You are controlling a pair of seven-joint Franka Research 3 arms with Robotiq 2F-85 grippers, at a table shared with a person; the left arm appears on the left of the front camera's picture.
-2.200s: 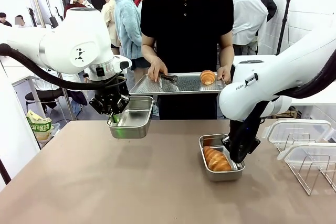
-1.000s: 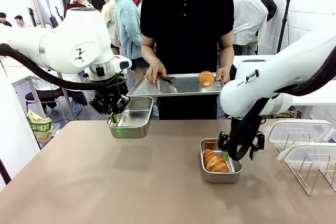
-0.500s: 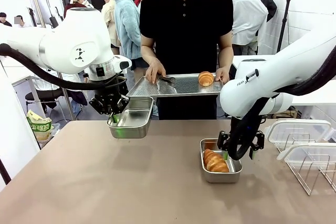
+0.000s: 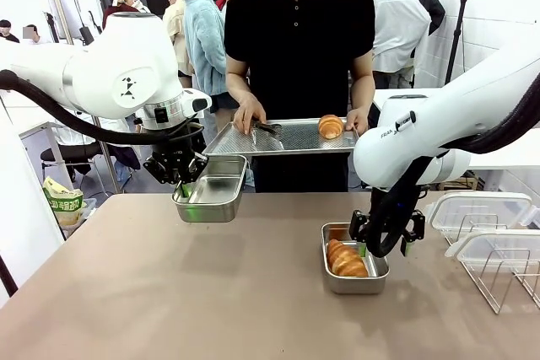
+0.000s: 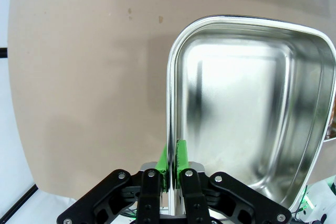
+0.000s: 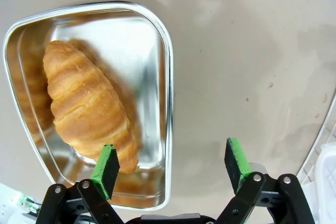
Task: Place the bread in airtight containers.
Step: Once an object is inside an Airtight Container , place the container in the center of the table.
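2 croissants are in view. 1 croissant (image 4: 348,260) lies in the steel tin (image 4: 354,284) that stands on the worktop (image 4: 211,301), right of the middle. The other croissant (image 4: 330,126) sits on the right part of the perforated tray (image 4: 240,142), which the person (image 4: 299,31) holds at the far side. 1 pair of tongs (image 4: 270,127) lies on the tray's left part.

There are 2 tins. The second tin (image 4: 211,208) is empty and hangs above the far left of the worktop, held by the left gripper (image 4: 184,187), whose jaws are clenched on its rim. The right gripper (image 4: 384,242) hovers just above the far right end of the tin on the worktop. Its jaws are released and spread wide, grasping nothing, with 1 finger over the tin's inside and 1 over bare worktop.

2 translucent lids, the far lid (image 4: 477,206) and the near lid (image 4: 498,250), rest on the wire rack (image 4: 494,280) at the right edge.
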